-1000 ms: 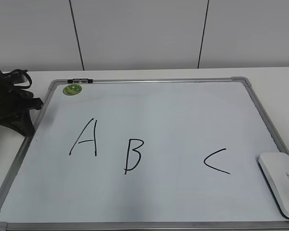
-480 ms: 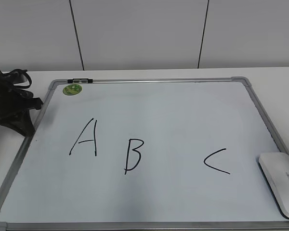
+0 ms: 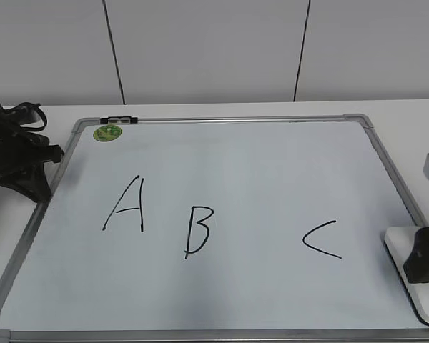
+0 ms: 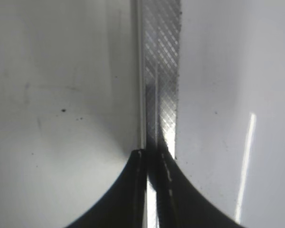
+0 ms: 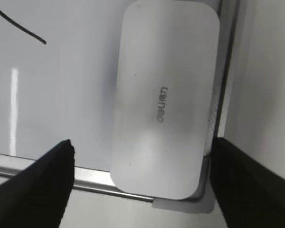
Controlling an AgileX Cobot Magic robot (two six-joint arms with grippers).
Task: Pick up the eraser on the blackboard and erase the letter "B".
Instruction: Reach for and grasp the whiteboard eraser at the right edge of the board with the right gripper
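The blackboard (image 3: 222,179) is a large white board with a grey frame, lying flat on the table. The black letter "B" (image 3: 198,230) is drawn near its middle, between an "A" (image 3: 127,206) and a "C" (image 3: 321,239). The white eraser (image 3: 422,296) lies at the board's near right corner; it also shows in the right wrist view (image 5: 164,99). My right gripper (image 5: 141,147) is open, with its jaws spread either side of the eraser, above it. My left gripper (image 4: 152,154) is shut and empty over the board's left frame edge (image 4: 159,71).
A round green sticker (image 3: 108,132) sits at the board's far left corner, next to a small black clip (image 3: 119,119). The left arm (image 3: 14,153) rests by the board's left edge. A white wall stands behind the table.
My right gripper has come into the exterior view at the right edge and now hangs over the eraser. The left arm and the eraser have not moved.
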